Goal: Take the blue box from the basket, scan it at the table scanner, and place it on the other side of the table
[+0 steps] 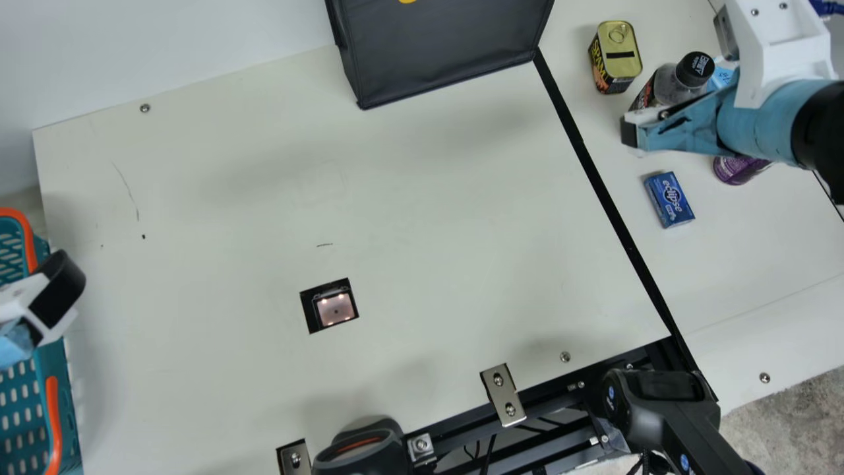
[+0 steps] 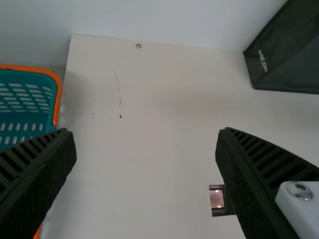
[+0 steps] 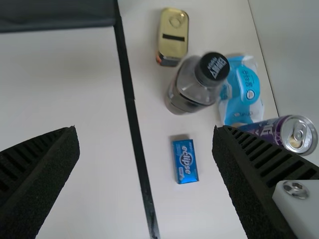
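Note:
The blue box (image 1: 669,199) lies flat on the right-hand table section, past the black strip, and the right wrist view shows the blue box (image 3: 185,161) too. My right gripper (image 1: 646,128) is above that section, higher up the main view than the box; in its wrist view the right gripper (image 3: 146,134) stands open, holding nothing. At the main view's left edge, my left gripper (image 1: 49,303) is over the side of the teal basket (image 1: 53,419). Seen from its wrist, the left gripper (image 2: 146,137) is open and empty. The table scanner (image 1: 335,309) sits in a square cutout.
Around the right arm are a yellow-topped can (image 1: 616,56), a dark-capped bottle (image 1: 686,76), a purple can (image 3: 296,134) and a blue-white packet (image 3: 244,92). A black fabric bin (image 1: 442,46) stands at the far edge. Handheld devices (image 1: 362,452) and metal brackets (image 1: 503,394) line the near edge.

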